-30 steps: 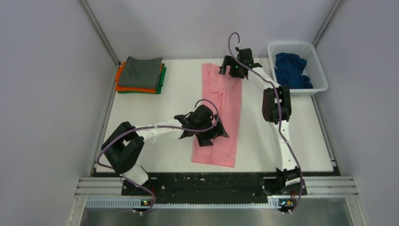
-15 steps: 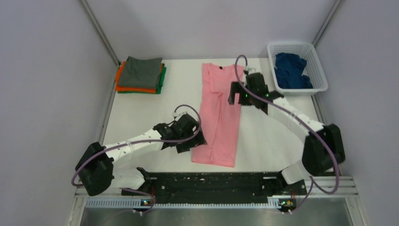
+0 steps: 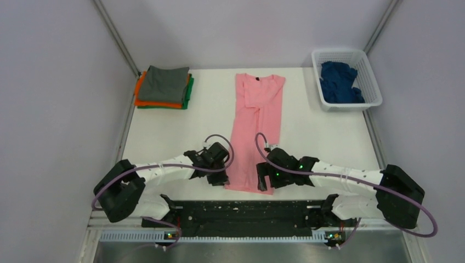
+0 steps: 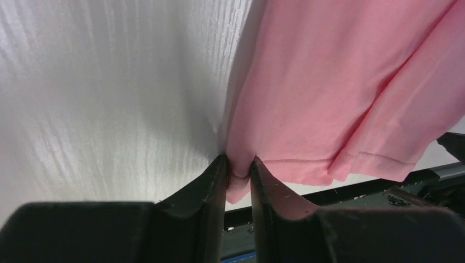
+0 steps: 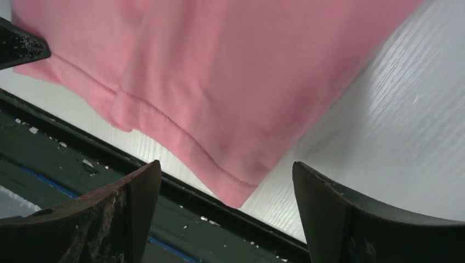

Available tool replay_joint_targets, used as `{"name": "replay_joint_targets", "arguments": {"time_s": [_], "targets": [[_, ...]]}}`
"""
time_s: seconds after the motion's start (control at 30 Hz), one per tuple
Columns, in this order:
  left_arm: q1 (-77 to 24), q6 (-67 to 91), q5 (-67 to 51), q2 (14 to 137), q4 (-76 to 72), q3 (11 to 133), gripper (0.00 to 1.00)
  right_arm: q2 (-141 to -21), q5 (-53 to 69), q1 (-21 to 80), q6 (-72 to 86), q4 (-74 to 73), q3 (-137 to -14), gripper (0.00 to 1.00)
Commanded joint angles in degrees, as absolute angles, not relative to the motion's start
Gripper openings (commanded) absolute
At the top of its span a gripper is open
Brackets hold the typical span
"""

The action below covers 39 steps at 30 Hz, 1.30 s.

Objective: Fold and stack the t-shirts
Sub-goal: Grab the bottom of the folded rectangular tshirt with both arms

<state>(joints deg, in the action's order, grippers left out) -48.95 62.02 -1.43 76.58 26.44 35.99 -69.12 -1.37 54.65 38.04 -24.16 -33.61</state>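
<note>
A light pink t-shirt (image 3: 256, 126) lies folded lengthwise down the middle of the table, collar at the far end. My left gripper (image 3: 222, 178) sits at its near left hem corner and is shut on that pink corner (image 4: 239, 174), the cloth pinched between the fingertips. My right gripper (image 3: 263, 178) hovers at the near right hem corner (image 5: 236, 189), jaws wide apart with the corner between them, untouched. A stack of folded t-shirts, grey (image 3: 164, 83) on orange and green, rests at the far left. A navy t-shirt (image 3: 339, 82) is crumpled in the basket.
The white lattice basket (image 3: 368, 74) stands at the far right corner. The table's near edge and black rail (image 3: 241, 211) run just below both grippers. White tabletop (image 3: 164, 137) surrounds the pink shirt; grey walls close in both sides.
Both arms have swung from the shirt's middle and collar down to its near hem corners. The left gripper has closed on the left corner; the right has narrowed slightly.
</note>
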Motion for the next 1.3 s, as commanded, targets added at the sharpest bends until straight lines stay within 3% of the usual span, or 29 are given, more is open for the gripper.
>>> {"name": "replay_joint_targets", "arguments": {"time_s": [0.0,0.1,0.13,0.23,0.43,0.73,1.0,1.27], "targets": [[-49.0,61.8,-4.2,78.9,22.6,34.3,0.22,-67.6,-1.6,57.4,45.0,-24.7,-31.3,0.85],[-49.0,62.5,-5.0,79.8,22.9,33.8,0.01,-66.2,-1.6,59.9,46.9,-26.0,-30.7,0.78],[-49.0,63.0,-5.0,79.7,23.0,33.6,0.0,-66.0,-1.5,60.7,47.5,-26.4,-30.7,0.77],[-49.1,63.6,-6.2,78.9,22.7,32.6,0.0,-66.0,-2.3,62.7,48.8,-27.3,-30.8,0.72],[-49.1,64.2,-6.8,75.4,22.9,30.9,0.0,-65.9,-8.1,63.3,50.4,-26.7,-30.1,0.33],[-49.1,60.9,-9.0,75.0,21.0,34.8,0.0,-63.4,-13.4,63.3,49.5,-26.6,-31.4,0.01],[-47.9,57.2,-9.7,77.5,20.4,43.8,0.0,-63.2,-17.7,61.4,45.9,-29.4,-37.9,0.0],[-40.0,52.9,-11.4,84.1,19.4,55.2,0.0,-64.8,-15.8,50.3,38.9,-25.0,-42.6,0.0]]}}
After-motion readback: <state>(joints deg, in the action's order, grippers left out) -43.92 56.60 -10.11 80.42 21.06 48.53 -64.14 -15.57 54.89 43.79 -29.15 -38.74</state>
